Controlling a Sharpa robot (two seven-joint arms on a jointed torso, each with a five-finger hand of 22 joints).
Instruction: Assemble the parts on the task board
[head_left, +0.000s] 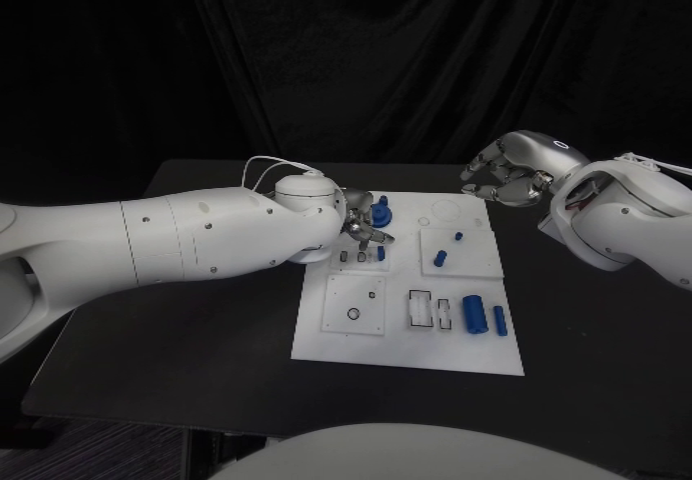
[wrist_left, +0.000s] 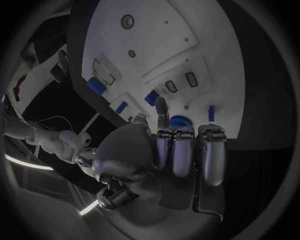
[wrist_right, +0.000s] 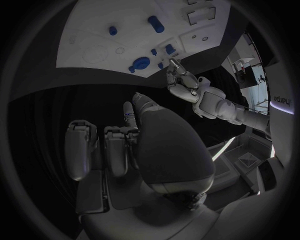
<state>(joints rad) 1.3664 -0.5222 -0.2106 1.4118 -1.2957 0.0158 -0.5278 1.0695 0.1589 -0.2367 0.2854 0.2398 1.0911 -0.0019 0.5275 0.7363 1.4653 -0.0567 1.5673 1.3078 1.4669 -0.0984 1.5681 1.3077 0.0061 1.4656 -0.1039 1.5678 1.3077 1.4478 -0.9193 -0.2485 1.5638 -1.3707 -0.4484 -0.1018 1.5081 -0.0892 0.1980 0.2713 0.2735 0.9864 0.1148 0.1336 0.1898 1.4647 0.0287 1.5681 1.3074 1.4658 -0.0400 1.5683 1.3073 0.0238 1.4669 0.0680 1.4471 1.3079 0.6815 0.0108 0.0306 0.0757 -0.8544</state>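
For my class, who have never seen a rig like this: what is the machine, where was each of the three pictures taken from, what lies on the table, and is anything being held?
This is a robot with two white arms, each ending in a silver hand. The square picture looks down from its head; the two round ones come from cameras at the wrists, behind each hand. On the black table lies a white task board carrying small blue parts, such as a round blue part near its far edge and a blue cylinder nearer the robot. The left hand is over the board by the round part; whether its fingers grip anything cannot be told. The right hand is raised beyond the board's far corner, fingers curled, holding nothing.
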